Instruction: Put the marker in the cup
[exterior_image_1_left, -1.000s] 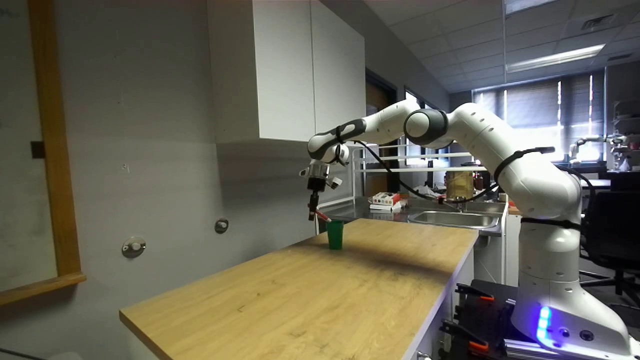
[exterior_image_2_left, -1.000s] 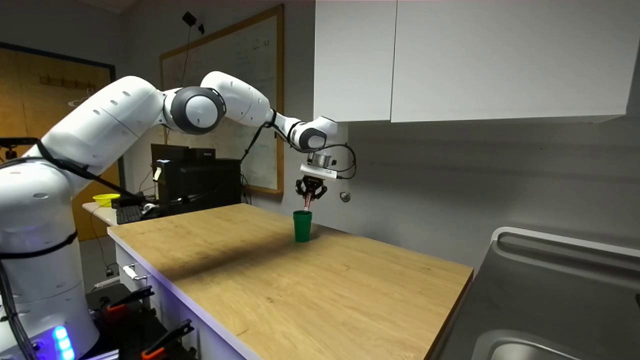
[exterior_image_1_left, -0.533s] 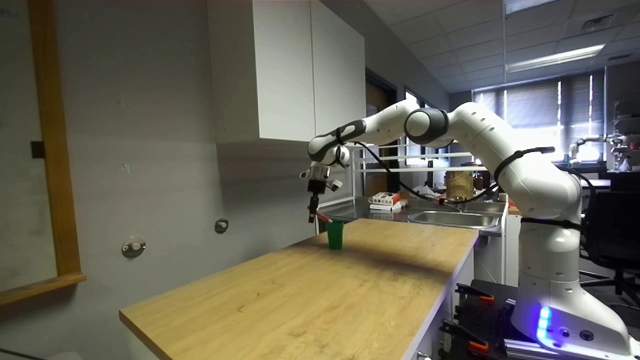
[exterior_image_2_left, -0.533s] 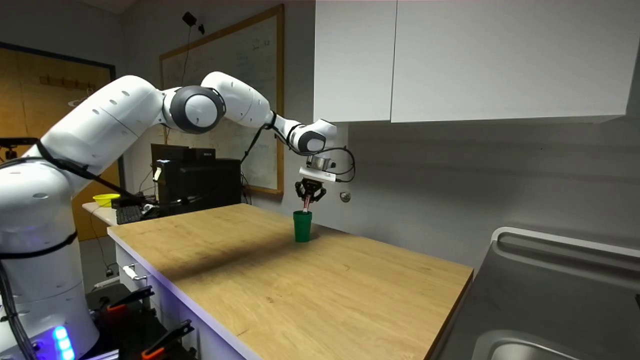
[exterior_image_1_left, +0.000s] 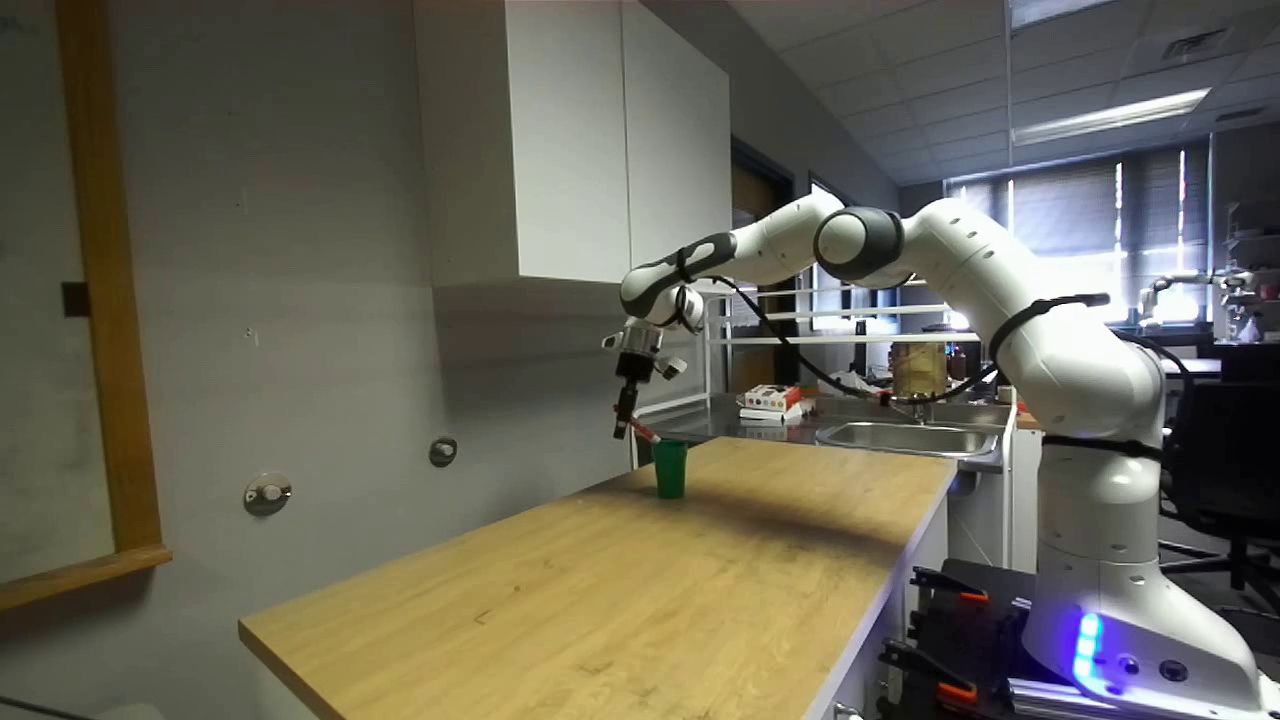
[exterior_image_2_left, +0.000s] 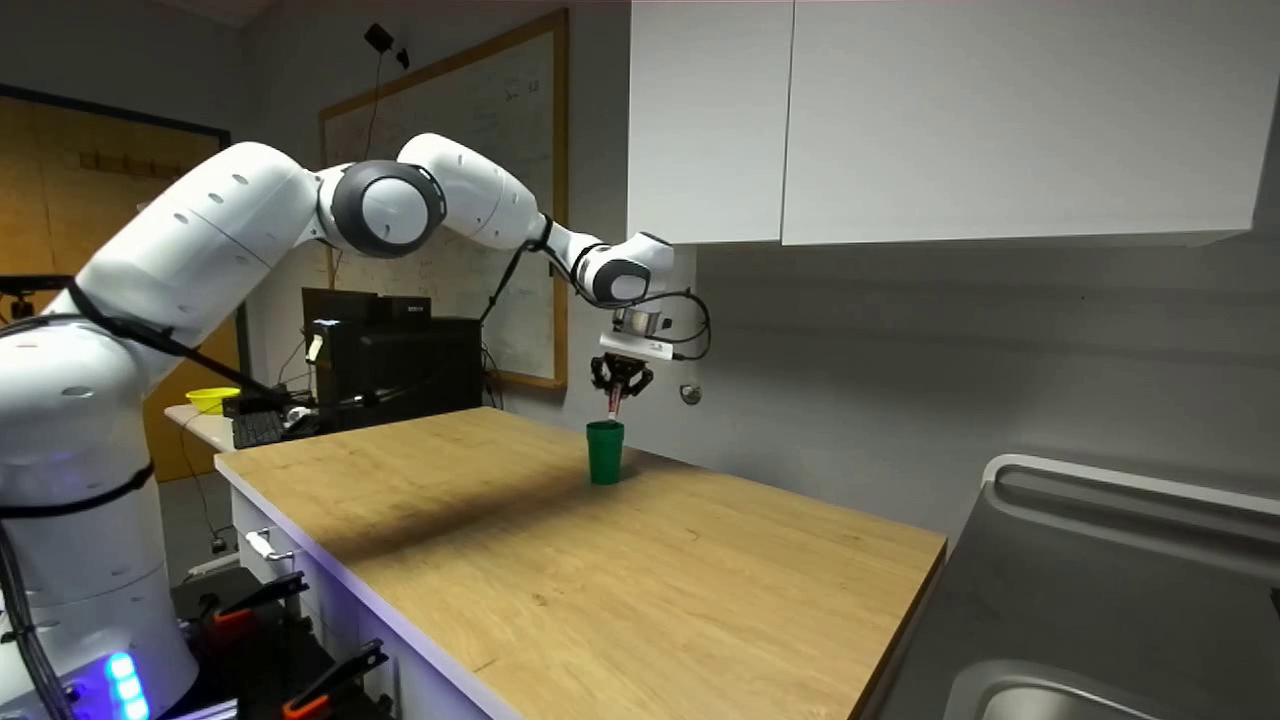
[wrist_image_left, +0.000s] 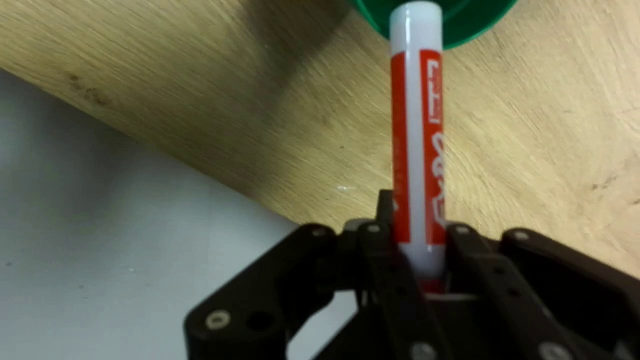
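Green cup below held marker

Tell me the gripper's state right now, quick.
Gripper: closed, holding the red marker near one end, tilted.

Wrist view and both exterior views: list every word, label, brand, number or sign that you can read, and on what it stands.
None can be read with certainty.
On the marker, in the wrist view: white lettering on red, sideways, too blurred to quote.
On the whiteboard, in an exterior view: faint writing, too small.
On the red-and-white box, in an exterior view: marks too small.
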